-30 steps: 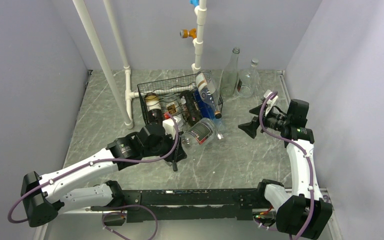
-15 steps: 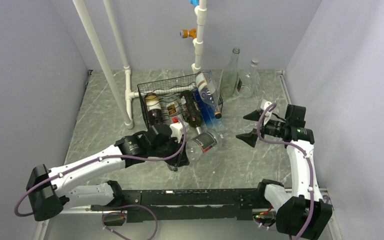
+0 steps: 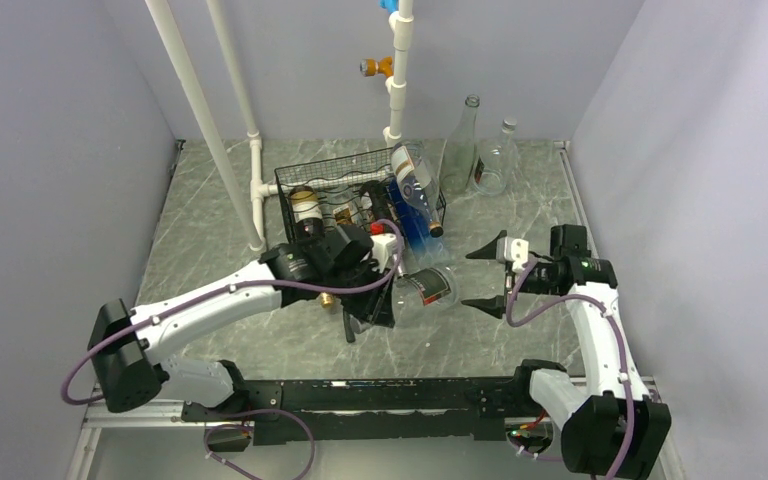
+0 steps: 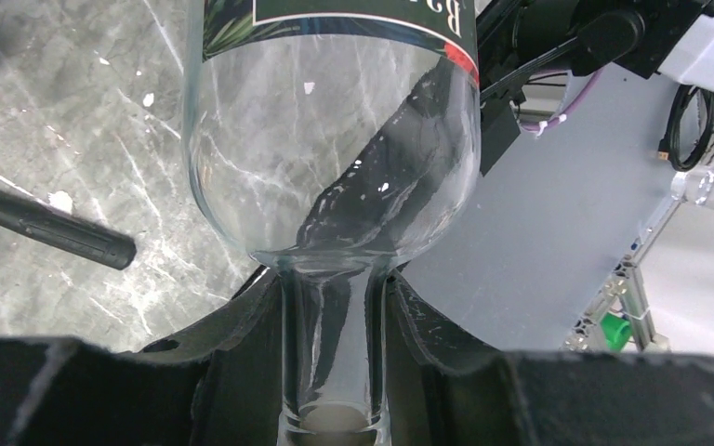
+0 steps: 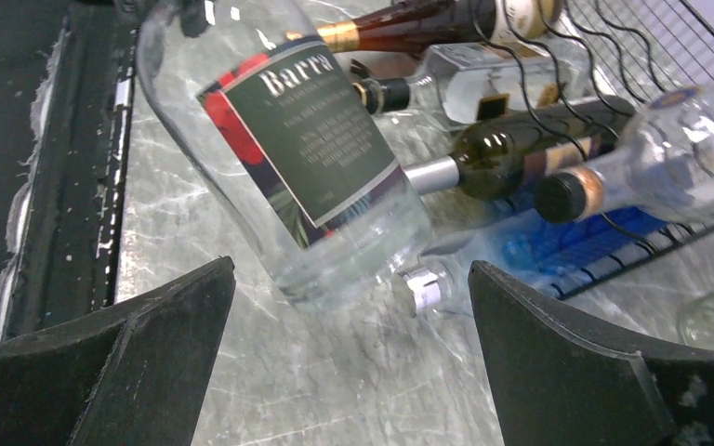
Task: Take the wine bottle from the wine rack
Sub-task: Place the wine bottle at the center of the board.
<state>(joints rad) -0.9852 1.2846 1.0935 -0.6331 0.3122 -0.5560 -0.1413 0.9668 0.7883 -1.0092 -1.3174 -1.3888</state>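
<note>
Since a second ago, carried right and lower in the top view: the wine bottle (image 3: pixel 428 286), drawn out from the front of the wine rack (image 3: pixel 332 168) by the left gripper (image 3: pixel 388 292). Right gripper (image 3: pixel 480 280) swung left, nearer the bottle.

Grey marbled table (image 3: pixel 480 345) filling the middle of the frame. Black wire rack above centre, loaded with several dark bottles, plus a blue-tinted bottle (image 3: pixel 412 210) slanting across its right end.

Left gripper (image 4: pixel 335 302) nearly closed, clamped on the bottle's neck; in the left wrist view, black fingers (image 4: pixel 242 325) pressed to both sides of the neck just under the shoulder. Right gripper (image 5: pixel 350 269) spread to full width, holding nothing, touching nothing, just right of the bottle's base and apart from it.

Wine bottle (image 5: pixel 288 149) of clear glass with a dark label, just below the rack's lower right corner in the top view, free of the wires. Long axis roughly left to right across that view: neck to the left, base to the right, facing the open right gripper. Contact between base and table: cannot tell.

Thin black rod (image 4: pixel 46 228) lying on the table near the left gripper.
</note>
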